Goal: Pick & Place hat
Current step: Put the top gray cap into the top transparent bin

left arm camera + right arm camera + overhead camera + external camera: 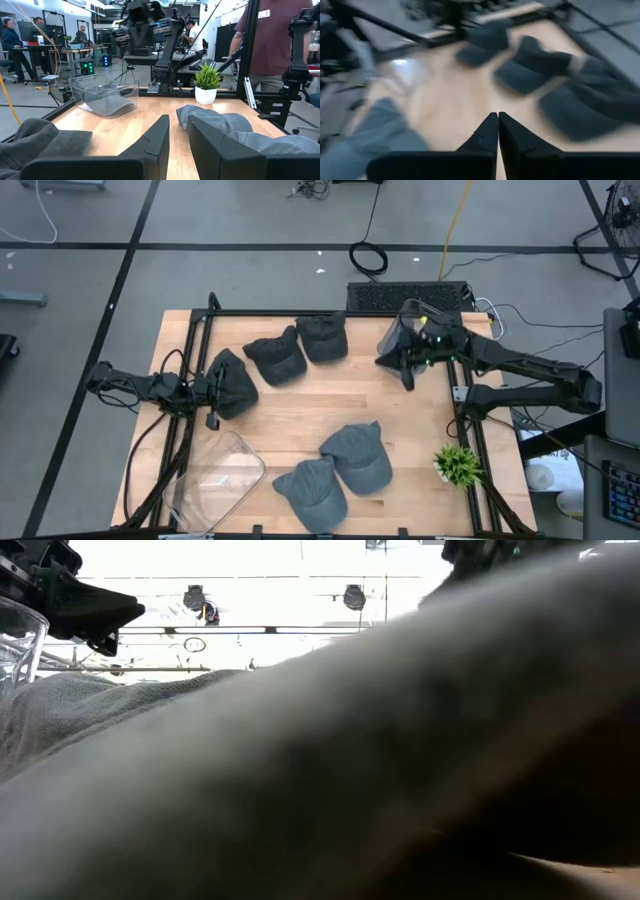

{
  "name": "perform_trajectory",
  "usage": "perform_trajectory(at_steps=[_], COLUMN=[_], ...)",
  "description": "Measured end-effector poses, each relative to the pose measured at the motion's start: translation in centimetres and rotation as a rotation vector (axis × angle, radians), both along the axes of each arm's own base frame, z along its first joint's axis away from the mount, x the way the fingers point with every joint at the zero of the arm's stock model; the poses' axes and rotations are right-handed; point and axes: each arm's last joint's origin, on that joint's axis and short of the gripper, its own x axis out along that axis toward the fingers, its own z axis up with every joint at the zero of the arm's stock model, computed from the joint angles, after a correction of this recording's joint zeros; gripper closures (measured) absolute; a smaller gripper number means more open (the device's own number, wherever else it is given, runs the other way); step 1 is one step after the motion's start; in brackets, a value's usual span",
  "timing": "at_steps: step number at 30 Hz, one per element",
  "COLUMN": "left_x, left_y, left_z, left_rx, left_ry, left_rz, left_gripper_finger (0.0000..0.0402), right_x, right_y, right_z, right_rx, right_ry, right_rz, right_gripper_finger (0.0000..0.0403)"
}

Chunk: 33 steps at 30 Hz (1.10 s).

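Observation:
Several caps lie flat on the wooden table. Three dark ones sit toward the far side. Two grey ones sit near the front edge. My left gripper is raised at the table's left, right beside the leftmost dark cap. It is open by a narrow gap with nothing between the fingers. My right gripper is shut and empty, raised over the far right of the table.
A clear plastic container sits at the near left corner, and another clear one under my right arm. A potted plant stands at the near right corner. A black frame edges the table. A grey cap fills the low view. People stand beyond the table.

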Motion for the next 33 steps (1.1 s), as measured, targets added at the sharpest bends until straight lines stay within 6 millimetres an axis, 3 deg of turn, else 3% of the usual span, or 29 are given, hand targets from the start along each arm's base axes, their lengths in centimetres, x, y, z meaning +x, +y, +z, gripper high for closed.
perform_trajectory(at_steps=[5, 11, 17, 25, 33], left_x=[0.0, 0.0, 0.0, 0.0, 0.0], left_y=[0.0, 0.0, 0.0, 0.0, 0.0], left_z=[0.0, 0.0, 0.0, 0.0, 0.0], left_rx=[0.0, 0.0, 0.0, 0.0, 0.0], left_ry=[0.0, 0.0, 0.0, 0.0, 0.0], left_rz=[0.0, 0.0, 0.0, 0.0, 0.0], left_gripper_finger=[0.0325, 0.0325, 0.0325, 0.0325, 0.0325], right_x=[2.1, 3.6, 4.5, 5.7, 5.8], right_y=[3.6, 7.3, 8.9, 9.2, 9.0], right_z=[-1.0, -4.0, -7.2, -10.5, -12.0], right_rx=[0.0, -0.017, -0.064, -0.031, -0.051], right_ry=[-0.055, -0.064, 0.094, 0.272, 0.42], right_rz=[0.184, 0.361, 0.337, 0.315, 0.335], right_gripper_finger=[0.0346, 0.0244, 0.0156, 0.0138, 0.0146])
